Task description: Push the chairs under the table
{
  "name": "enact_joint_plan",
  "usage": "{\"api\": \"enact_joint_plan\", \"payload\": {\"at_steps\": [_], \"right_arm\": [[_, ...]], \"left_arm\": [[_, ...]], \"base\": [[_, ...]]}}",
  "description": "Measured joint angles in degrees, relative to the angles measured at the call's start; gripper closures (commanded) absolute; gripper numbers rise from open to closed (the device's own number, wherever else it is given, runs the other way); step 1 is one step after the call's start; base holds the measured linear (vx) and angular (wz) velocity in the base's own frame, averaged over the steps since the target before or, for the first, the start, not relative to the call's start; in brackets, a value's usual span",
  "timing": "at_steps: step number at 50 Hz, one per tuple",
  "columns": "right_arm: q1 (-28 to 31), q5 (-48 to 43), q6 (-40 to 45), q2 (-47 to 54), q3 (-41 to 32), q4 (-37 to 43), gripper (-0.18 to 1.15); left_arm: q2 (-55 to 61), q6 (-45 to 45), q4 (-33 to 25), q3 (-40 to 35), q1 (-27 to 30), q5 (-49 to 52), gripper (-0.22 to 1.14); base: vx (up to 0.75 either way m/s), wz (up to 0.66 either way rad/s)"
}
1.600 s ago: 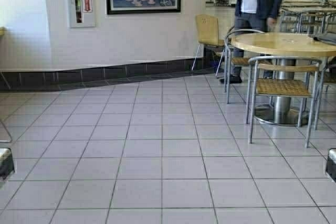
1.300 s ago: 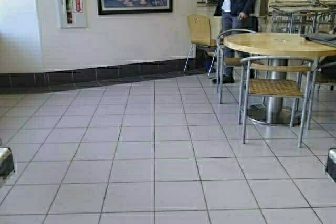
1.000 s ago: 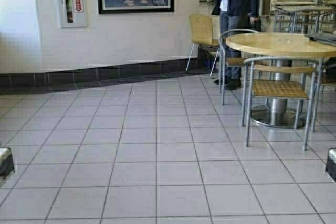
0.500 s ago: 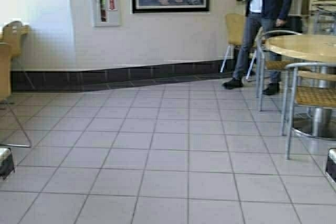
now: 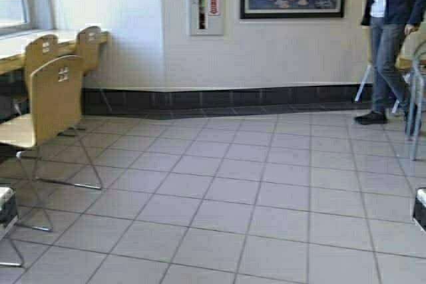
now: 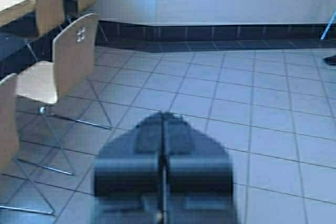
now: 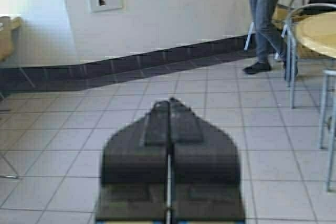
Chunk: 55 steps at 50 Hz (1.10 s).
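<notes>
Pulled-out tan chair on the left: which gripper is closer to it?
Left. The left gripper sits at the robot's left edge, just beside the pulled-out tan chair. The right gripper is across the open floor, at the far right.

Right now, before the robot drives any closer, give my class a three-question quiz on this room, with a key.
1. True or false: in the high view, the foremost chair stands farther out from the table than the two chairs behind it.
2. Where is the person?
A. standing on the robot's right
B. standing on the robot's left
C. seated at the long table
3. Fill in: the fingers of the left gripper and of the right gripper are ____.

Key: 1 true; 2 A; 3 shut.
</notes>
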Motion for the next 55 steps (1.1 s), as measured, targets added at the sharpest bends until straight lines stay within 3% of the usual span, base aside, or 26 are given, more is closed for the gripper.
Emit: {"api": "enact_joint_plan", "payload": {"at_steps": [29,55], "right_arm": [[0.0,1.3,-0.2,0.0,2.0,0.0,0.93],[0.0,1.3,-0.3,0.2,2.2,0.0,0.93]], "left_arm": [[-2.0,-2.6,0.0,0.4,0.1,-0.1,0.88],[-2.6,-5.2,0.0,1.4,0.0,0.0,0.88]], "base": [[0.33,0.44],[0.25,0.66]]}}
